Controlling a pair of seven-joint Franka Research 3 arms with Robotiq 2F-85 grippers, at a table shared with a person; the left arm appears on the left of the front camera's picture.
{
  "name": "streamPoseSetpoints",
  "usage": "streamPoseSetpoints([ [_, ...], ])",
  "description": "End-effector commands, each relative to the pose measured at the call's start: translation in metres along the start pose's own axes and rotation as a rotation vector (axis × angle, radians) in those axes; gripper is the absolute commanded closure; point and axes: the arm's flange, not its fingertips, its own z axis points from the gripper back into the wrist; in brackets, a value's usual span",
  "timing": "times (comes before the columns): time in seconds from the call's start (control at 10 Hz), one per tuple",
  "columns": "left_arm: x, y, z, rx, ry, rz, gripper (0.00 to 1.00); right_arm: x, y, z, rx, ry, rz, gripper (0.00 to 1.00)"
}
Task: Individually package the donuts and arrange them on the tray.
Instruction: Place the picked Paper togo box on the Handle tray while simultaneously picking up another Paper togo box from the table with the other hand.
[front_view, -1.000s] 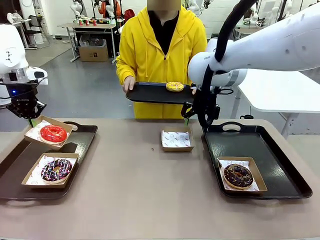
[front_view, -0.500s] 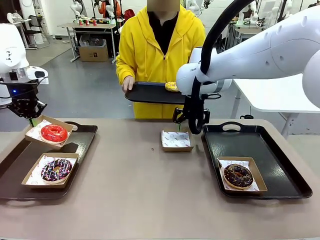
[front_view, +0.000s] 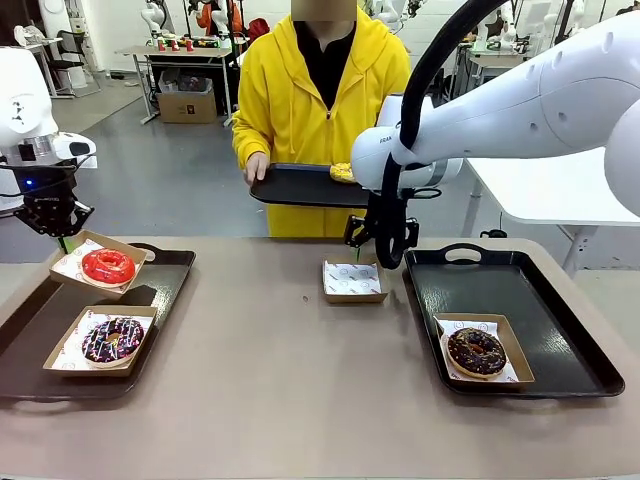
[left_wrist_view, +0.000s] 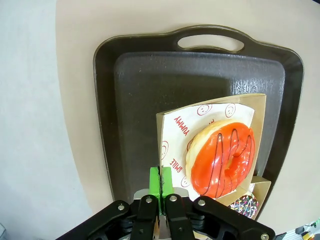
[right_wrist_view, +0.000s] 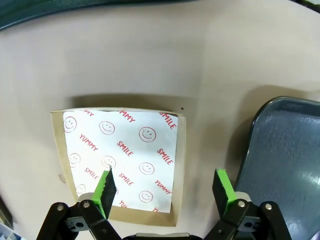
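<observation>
Beside shut left jaws, red donut

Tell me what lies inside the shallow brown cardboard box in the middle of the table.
Only white paper printed with red smileys and words lines the shallow brown cardboard box, no donut. The box floor beneath the paper is covered.

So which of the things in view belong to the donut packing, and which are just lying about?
Part of the job:
red donut in a box held by the shut left tool
sprinkled donut
chocolate donut
yellow donut
empty box under the open right tool
right tray

Just lying about:
white side table
</observation>
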Motion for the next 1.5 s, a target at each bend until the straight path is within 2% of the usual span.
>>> streamPoseSetpoints([
  [0.0, 0.0, 0.0, 0.0, 0.0, 0.0, 0.0, 0.99, -0.001, 0.001, -0.003, -0.006, -0.008, 0.006, 0.0],
  [0.4, 0.022, 0.004, -0.009, -0.021, 0.016, 0.046, 0.99, -0.017, 0.008, -0.012, -0.041, -0.026, 0.0, 0.0],
  [0.8, 0.044, 0.005, -0.017, -0.05, 0.016, 0.007, 0.99, -0.03, 0.0, -0.011, -0.04, -0.031, -0.013, 0.0],
  [1.4, 0.06, 0.007, -0.03, -0.044, 0.039, 0.007, 0.99, -0.028, -0.005, -0.017, -0.033, -0.012, -0.019, 0.0],
])
